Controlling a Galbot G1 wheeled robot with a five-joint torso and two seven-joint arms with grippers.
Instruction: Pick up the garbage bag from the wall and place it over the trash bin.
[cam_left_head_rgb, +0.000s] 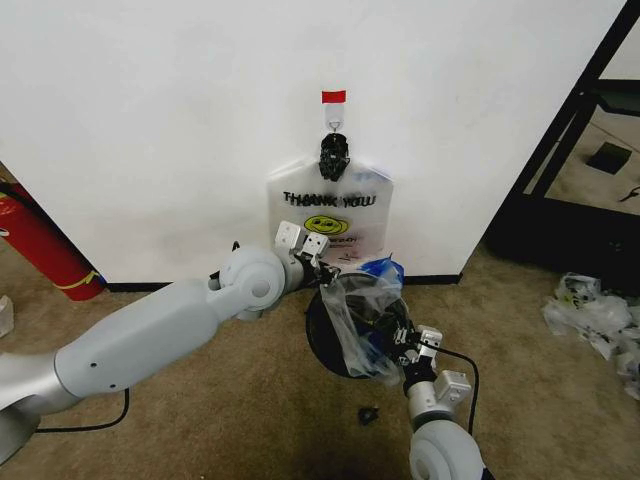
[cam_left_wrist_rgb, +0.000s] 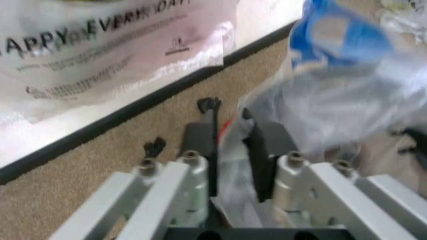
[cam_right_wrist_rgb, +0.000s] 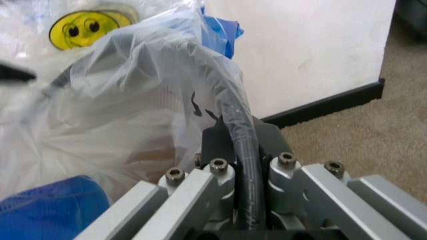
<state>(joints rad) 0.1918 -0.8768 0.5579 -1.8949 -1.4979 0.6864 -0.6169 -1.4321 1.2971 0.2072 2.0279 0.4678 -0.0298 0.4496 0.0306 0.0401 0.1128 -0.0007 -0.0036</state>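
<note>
A garbage bag (cam_left_head_rgb: 358, 300) of thin clear plastic with blue print is spread over the black trash bin (cam_left_head_rgb: 318, 345) on the carpet at the foot of the wall (cam_left_head_rgb: 150, 120). My left gripper (cam_left_head_rgb: 325, 268) is at the bag's far edge, closing on the film (cam_left_wrist_rgb: 230, 130). At the near edge my right gripper (cam_left_head_rgb: 402, 336) is shut on the bag where it wraps the bin's dark rim (cam_right_wrist_rgb: 243, 145). Another "THANK YOU" bag with a yellow smiley (cam_left_head_rgb: 330, 212) still hangs from the hook (cam_left_head_rgb: 334, 125) under the red tape (cam_left_head_rgb: 333, 96).
A red fire extinguisher (cam_left_head_rgb: 40, 245) leans at the left by the wall. A black frame (cam_left_head_rgb: 560, 150) stands at the right, with a heap of clear plastic scraps (cam_left_head_rgb: 595, 310) before it. A small black piece (cam_left_head_rgb: 368, 413) lies on the carpet near my right arm.
</note>
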